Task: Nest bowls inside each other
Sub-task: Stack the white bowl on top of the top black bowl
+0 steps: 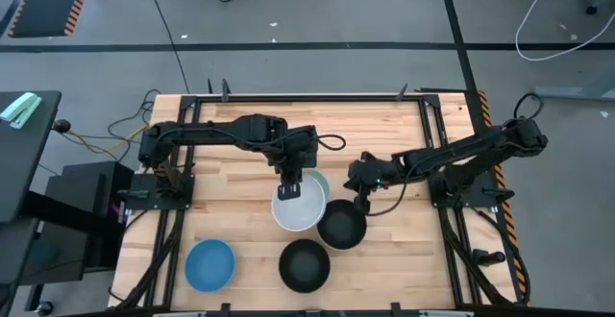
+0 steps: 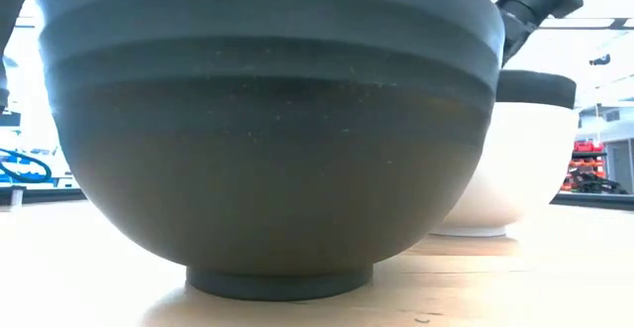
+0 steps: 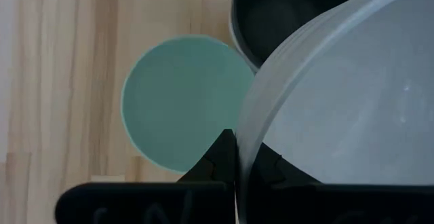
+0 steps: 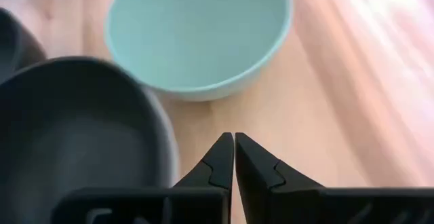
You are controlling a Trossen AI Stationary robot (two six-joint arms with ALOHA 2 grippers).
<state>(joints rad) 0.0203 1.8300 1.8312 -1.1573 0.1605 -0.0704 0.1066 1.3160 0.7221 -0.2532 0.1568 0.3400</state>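
Low view, nearest the lens: a black bowl (image 2: 267, 129) stands upright on the bench (image 2: 89, 268), its narrow foot ring flat on the wood; behind it rises a white bowl (image 2: 525, 163) with a dark rim showing above it.

High view, front edge of the bench: a blue bowl (image 1: 209, 264) and this black bowl (image 1: 305, 264) sit well apart. Farther in, a second black bowl (image 1: 342, 225) lies just beside the large white bowl (image 1: 298, 207), which overlaps a mint green bowl (image 1: 321, 182) only partly seen.

Left gripper (image 1: 290, 188): its jaws are pinched on the white bowl's rim, one finger inside the wall and one outside, as the left wrist view shows.

Right gripper (image 1: 363, 194): it hovers beside the second black bowl; in the right wrist view its jaws stand nearly together with nothing between them.

Handling, as judged: the bowls look rigid, light and smooth-walled, hence liable to slip or swing. The rim is the only narrow part, so a firm pinch across it suits, followed by a level descent into the next bowl.
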